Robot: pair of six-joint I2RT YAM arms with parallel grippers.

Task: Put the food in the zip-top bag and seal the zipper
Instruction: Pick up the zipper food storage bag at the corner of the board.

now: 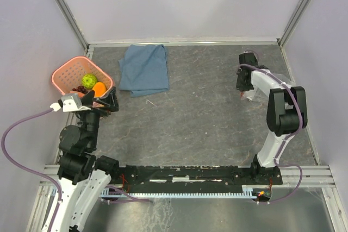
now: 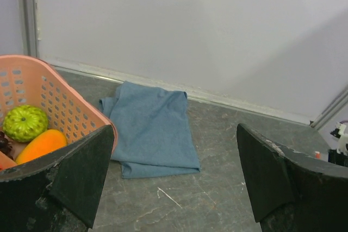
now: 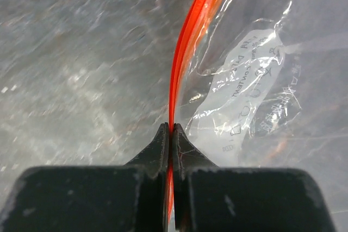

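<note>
The food lies in a pink perforated basket [image 1: 65,71] at the far left: a yellow-green bumpy ball [image 1: 88,80], an orange piece [image 1: 99,88] and dark purple grapes [image 1: 80,89]. The left wrist view shows the ball [image 2: 24,123] and the orange piece [image 2: 42,144]. My left gripper [image 1: 103,103] is open and empty, just in front of the basket. My right gripper [image 3: 171,130] is shut on the orange-red zipper [image 3: 190,42] of the clear zip-top bag [image 3: 255,80], at the right side of the table [image 1: 242,92]. The bag is mostly hidden in the top view.
A folded blue cloth [image 1: 144,69] lies at the back left, also in the left wrist view [image 2: 155,126]. Grey walls close the table on three sides. A metal rail [image 1: 185,180] runs along the near edge.
</note>
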